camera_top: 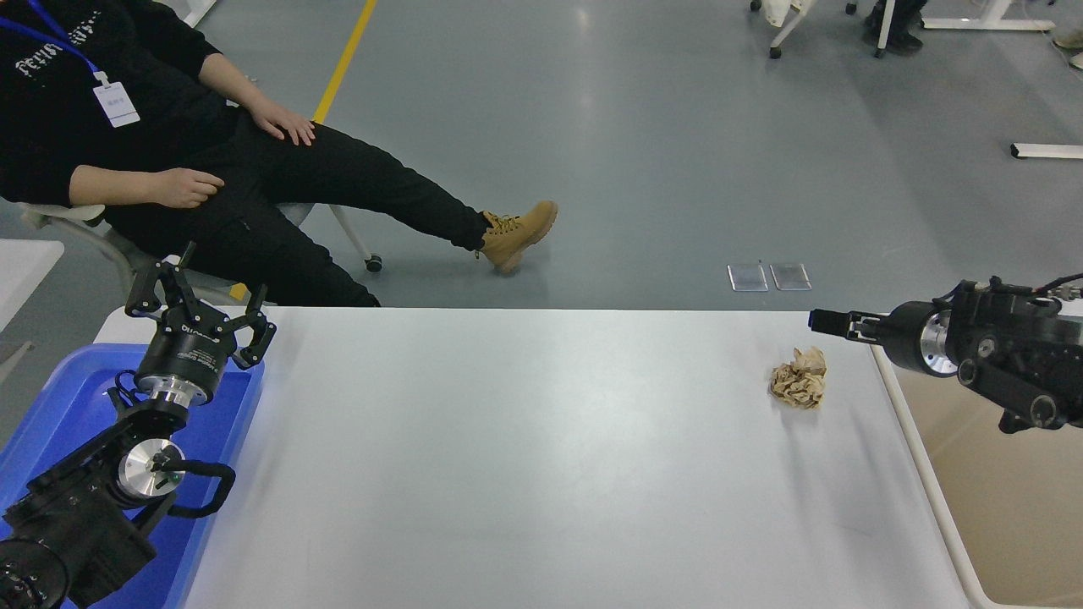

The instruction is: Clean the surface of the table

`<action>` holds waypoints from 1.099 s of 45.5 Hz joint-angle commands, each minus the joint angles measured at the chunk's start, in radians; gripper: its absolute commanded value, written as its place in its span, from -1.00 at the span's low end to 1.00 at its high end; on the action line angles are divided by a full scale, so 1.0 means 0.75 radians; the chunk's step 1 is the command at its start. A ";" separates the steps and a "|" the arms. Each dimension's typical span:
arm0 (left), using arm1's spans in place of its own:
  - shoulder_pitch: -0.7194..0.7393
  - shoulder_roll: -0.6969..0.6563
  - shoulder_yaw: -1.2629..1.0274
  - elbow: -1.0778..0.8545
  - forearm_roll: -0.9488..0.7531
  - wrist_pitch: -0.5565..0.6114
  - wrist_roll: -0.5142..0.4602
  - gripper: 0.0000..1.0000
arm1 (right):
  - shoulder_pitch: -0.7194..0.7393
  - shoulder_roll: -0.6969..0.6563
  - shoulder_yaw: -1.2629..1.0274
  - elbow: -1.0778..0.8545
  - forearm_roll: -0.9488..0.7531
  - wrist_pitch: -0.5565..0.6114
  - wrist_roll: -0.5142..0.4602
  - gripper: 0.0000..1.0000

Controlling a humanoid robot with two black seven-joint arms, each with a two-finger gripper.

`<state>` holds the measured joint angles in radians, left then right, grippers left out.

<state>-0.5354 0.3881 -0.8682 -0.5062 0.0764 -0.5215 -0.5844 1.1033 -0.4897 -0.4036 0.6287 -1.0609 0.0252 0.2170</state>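
Observation:
The white table surface (525, 440) fills the middle of the head view. A crumpled brown paper ball (799, 378) lies on it near the far right corner. My right gripper (833, 322) comes in from the right edge, held level and pointing left. It hovers just beyond the ball and slightly to its right, apart from it. It shows edge-on, so I cannot tell how it is set. My left gripper (199, 300) is open and empty, parked over the far end of the blue tray.
A blue plastic tray (51, 406) sits at the table's left edge under my left arm. A beige rectangular bin (1015, 507) stands against the right edge. A person sits beyond the far left corner, one leg stretched out with a tan boot (516, 233).

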 commanded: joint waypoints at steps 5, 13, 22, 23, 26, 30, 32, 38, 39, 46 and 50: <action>0.000 0.000 0.000 0.000 -0.002 0.000 0.000 1.00 | -0.092 0.205 -0.147 -0.268 -0.060 -0.089 0.001 0.99; 0.000 0.000 0.000 0.000 -0.002 0.000 0.000 1.00 | -0.115 0.211 -0.139 -0.253 -0.054 -0.089 0.007 0.99; 0.000 0.000 0.000 0.000 0.000 0.000 0.000 1.00 | -0.115 0.227 -0.127 -0.233 -0.052 -0.091 0.011 0.99; 0.000 0.000 0.000 0.000 -0.002 0.000 0.000 1.00 | -0.115 0.232 -0.127 -0.235 -0.052 -0.093 0.011 0.99; 0.000 0.000 0.000 0.000 0.000 0.000 0.000 1.00 | -0.121 0.250 -0.127 -0.245 -0.052 -0.095 0.011 0.99; 0.000 0.000 0.000 0.000 -0.002 0.000 0.000 1.00 | -0.135 0.277 -0.125 -0.261 -0.050 -0.109 0.009 0.99; 0.000 0.000 0.000 0.000 0.000 0.000 0.000 1.00 | -0.146 0.287 -0.125 -0.276 -0.050 -0.117 0.009 0.99; 0.000 0.000 0.000 0.000 0.000 0.000 0.000 1.00 | -0.178 0.320 -0.125 -0.345 -0.050 -0.126 0.009 0.99; 0.000 0.000 0.000 0.000 0.000 0.000 0.000 1.00 | -0.182 0.324 -0.125 -0.360 -0.050 -0.126 0.009 0.99; 0.000 0.000 0.000 0.000 0.000 0.000 0.000 1.00 | -0.215 0.348 -0.125 -0.431 -0.040 -0.142 0.009 0.99; 0.000 0.000 0.000 0.000 0.000 0.000 0.000 1.00 | -0.221 0.348 -0.125 -0.444 -0.021 -0.144 0.009 0.99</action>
<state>-0.5354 0.3881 -0.8682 -0.5062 0.0764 -0.5215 -0.5844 0.9646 -0.2516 -0.4972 0.3533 -1.0949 -0.0704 0.2239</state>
